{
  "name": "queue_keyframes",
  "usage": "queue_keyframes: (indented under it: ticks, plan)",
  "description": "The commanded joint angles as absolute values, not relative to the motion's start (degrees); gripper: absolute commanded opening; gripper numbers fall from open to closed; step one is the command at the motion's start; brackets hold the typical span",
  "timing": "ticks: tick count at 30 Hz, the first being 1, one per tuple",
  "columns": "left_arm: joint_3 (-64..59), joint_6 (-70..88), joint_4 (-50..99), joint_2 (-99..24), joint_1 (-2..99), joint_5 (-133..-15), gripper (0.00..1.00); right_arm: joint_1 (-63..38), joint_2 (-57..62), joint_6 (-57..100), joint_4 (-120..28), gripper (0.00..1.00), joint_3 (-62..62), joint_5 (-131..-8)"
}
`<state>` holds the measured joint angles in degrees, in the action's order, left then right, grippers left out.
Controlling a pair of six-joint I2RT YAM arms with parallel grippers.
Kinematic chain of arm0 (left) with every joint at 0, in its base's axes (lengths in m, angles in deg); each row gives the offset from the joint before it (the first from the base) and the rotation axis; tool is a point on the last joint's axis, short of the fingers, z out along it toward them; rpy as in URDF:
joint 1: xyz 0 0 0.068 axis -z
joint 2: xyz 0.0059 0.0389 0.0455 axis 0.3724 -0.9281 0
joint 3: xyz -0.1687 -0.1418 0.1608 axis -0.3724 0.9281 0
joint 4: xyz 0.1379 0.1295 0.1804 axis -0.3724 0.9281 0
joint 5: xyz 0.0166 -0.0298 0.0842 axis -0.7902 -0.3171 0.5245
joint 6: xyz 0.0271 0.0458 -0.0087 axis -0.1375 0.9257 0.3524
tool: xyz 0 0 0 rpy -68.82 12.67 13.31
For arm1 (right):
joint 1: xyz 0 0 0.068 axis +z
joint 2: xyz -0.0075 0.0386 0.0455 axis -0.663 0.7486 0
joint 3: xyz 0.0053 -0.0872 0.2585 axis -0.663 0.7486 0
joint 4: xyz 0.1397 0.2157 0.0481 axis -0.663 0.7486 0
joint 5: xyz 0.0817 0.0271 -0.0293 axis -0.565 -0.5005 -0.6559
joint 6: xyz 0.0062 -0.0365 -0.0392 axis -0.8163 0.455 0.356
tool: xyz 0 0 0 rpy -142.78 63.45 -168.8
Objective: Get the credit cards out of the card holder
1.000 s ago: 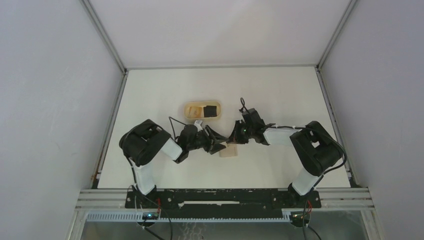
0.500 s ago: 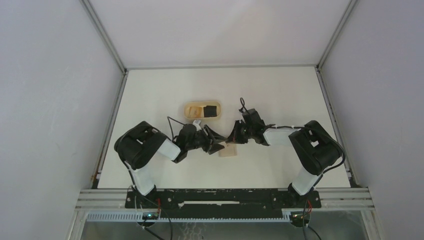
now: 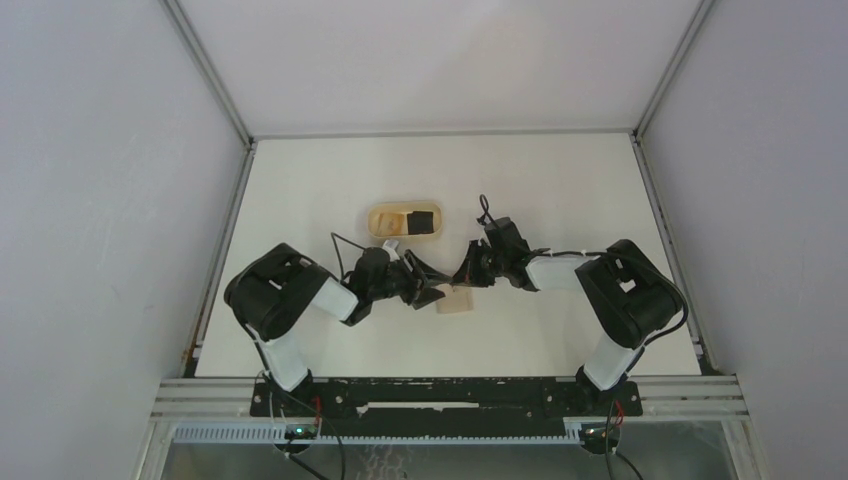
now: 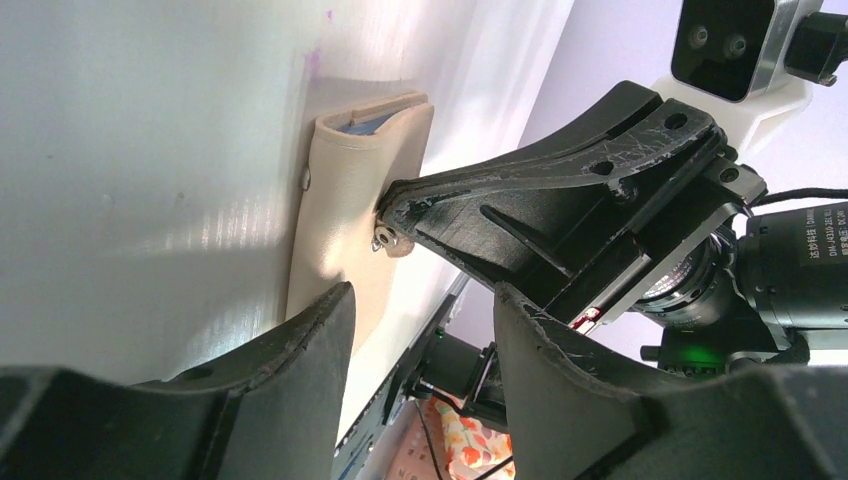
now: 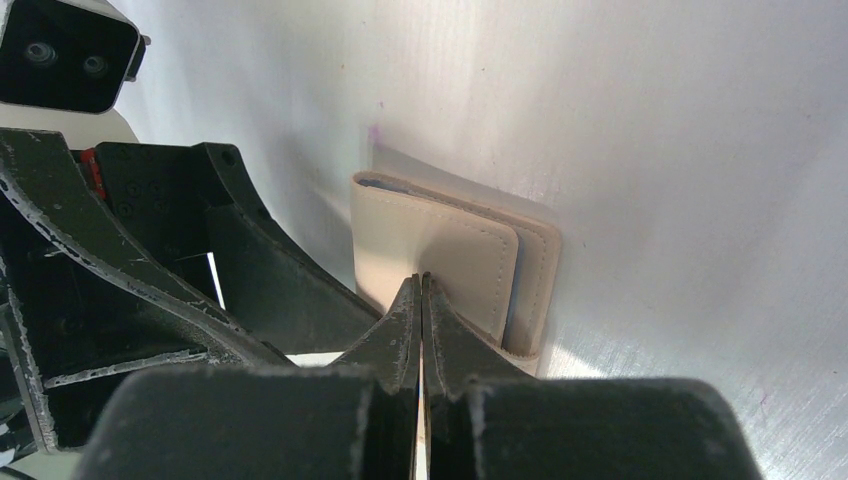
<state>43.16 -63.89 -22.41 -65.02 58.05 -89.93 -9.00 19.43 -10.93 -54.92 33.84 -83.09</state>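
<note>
Near the middle of the white table, the small flat tan-beige folding card holder lies between your two arms, closer to you than the oval light-wood tray. Your right gripper has its black fingers pressed tightly together and appears to pinch the short closure tab, the one with a metal snap. Your left gripper has its fingers apart at the left end of the card holder, clamped on nothing.

Over the last second very little has shifted. The left arm's elbow has drifted slightly left, and both grippers and the card holder seem to have edged left with it. The card holder still looks folded, with a sliver of blue at one open edge and no card drawn out. By that, you are still on the opening step.
</note>
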Motion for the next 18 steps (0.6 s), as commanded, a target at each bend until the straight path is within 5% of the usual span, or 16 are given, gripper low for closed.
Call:
queue_keyframes:
  ticks: [1,18]
  plan:
    - [44.8,-61.5,-21.2,-65.9,57.4,-88.8,0.59,-8.8,22.0,-9.4,-51.4,0.00,35.5,-79.0]
    - [45.8,-63.3,-21.8,-66.8,57.4,-87.1,0.59,-7.6,19.6,-7.4,-47.1,0.00,35.5,-75.5]
